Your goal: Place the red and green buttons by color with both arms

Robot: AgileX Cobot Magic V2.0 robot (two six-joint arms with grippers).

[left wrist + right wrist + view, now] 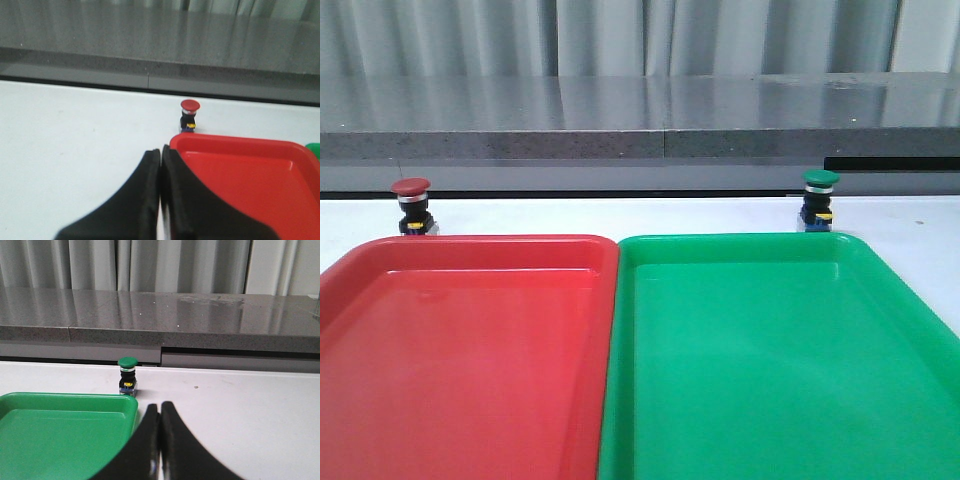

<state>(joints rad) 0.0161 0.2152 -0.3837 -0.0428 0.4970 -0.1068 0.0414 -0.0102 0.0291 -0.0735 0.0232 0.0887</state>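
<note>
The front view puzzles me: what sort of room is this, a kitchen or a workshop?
Most likely a robot test bench. A plain white table holds only a red plastic tray, a green plastic tray and two push-button switches, red-capped and green-capped, before a grey stone ledge and grey curtains.

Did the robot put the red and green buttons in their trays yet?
Not yet. Nothing looks done: the red button stands on the table behind the red tray, and the green button stands behind the green tray. Both trays hold nothing. Neither hand holds anything: the left hand and right hand are shut, away from the buttons. Both pick-ups and drops are left.
</note>
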